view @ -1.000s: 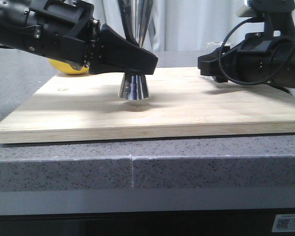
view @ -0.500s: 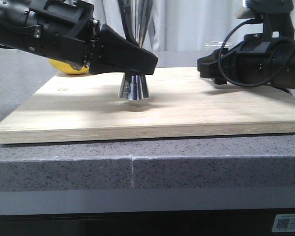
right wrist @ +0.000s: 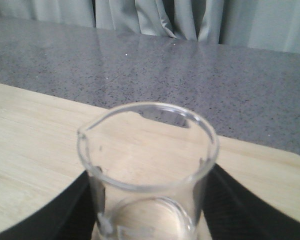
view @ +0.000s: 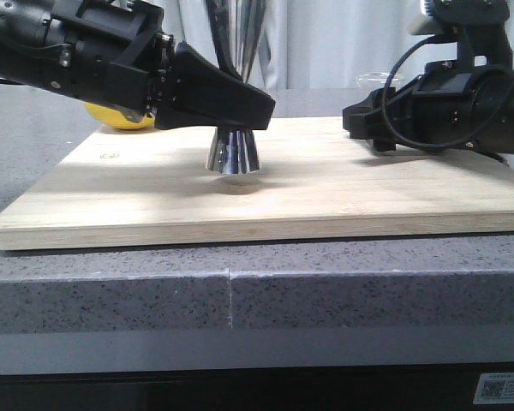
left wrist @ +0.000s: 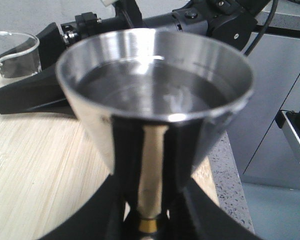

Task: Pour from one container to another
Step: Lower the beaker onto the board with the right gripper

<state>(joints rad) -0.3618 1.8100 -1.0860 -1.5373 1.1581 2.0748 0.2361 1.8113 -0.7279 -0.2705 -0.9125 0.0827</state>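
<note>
Left wrist view: the steel jigger (left wrist: 155,100) is seen from close above, and its upper cup appears to hold liquid with a level surface below the rim, though reflections make this uncertain. If so, the pour is judged to be done, or nearly so. The glass beaker (right wrist: 147,172) is shown upright in the right wrist view, and no liquid can be made out in the part that is visible; its base is cut off at the frame edge. What is left, by this reading, is at most the setting down of both vessels and the release of the grips.

The jigger stands upright on the wooden board (view: 325,193), its foot resting on the wood, and it is clamped at its narrow gold-banded waist by the left gripper (view: 236,107), whose dark fingers are closed against it on both sides. The left arm is held nearly level, reaching in low over the board from the jigger's left.

The beaker is placed well to the right of the jigger, and only its rim is seen in the front view behind the right gripper (right wrist: 147,200), which is partly open around its lower body. The right arm is also carried low and level. A yellow lemon (view: 120,117) lies behind the left arm, to the left of the jigger.
</note>
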